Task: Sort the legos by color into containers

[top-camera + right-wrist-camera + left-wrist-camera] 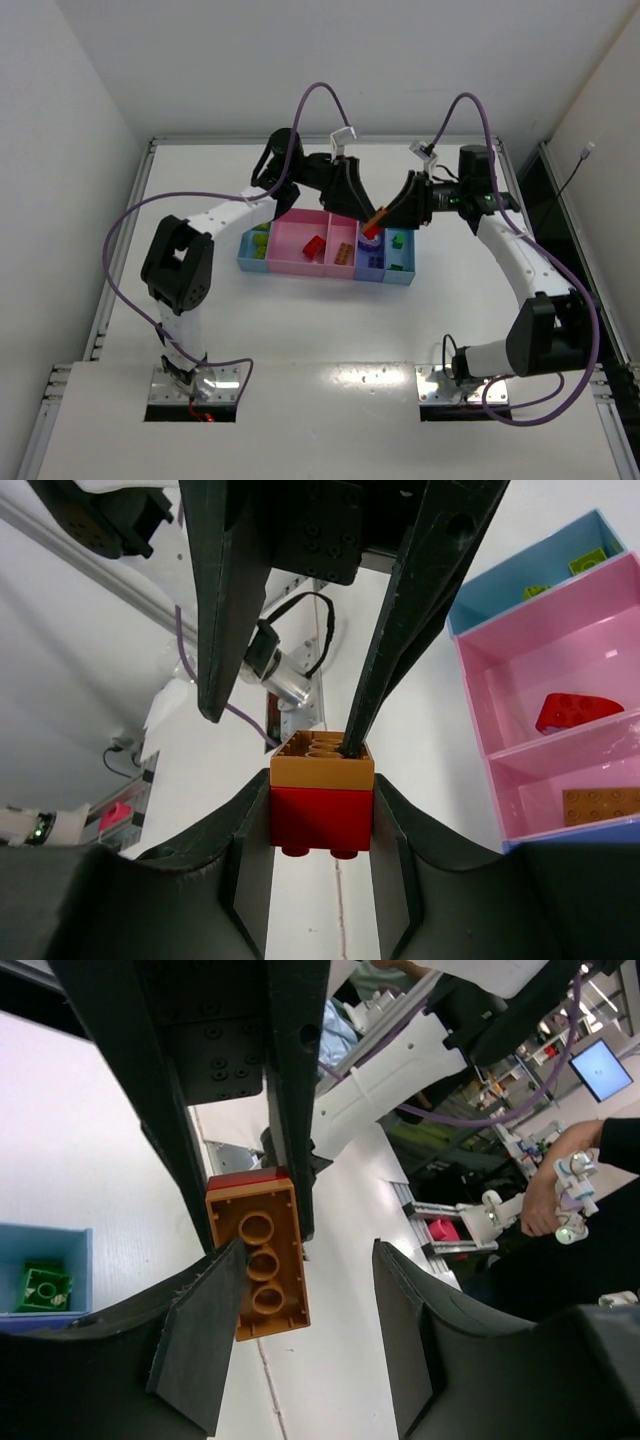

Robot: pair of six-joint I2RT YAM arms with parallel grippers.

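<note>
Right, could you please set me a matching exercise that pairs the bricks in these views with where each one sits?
Things:
1. red-orange stack
2. rounded red brick
3. loose orange brick
4. lime bricks

Places:
A. narrow pink bin
B. left-end blue bin
C. right claw
D. wide pink bin

Pairs: 1-C, 2-D, 3-A, 4-B.
</note>
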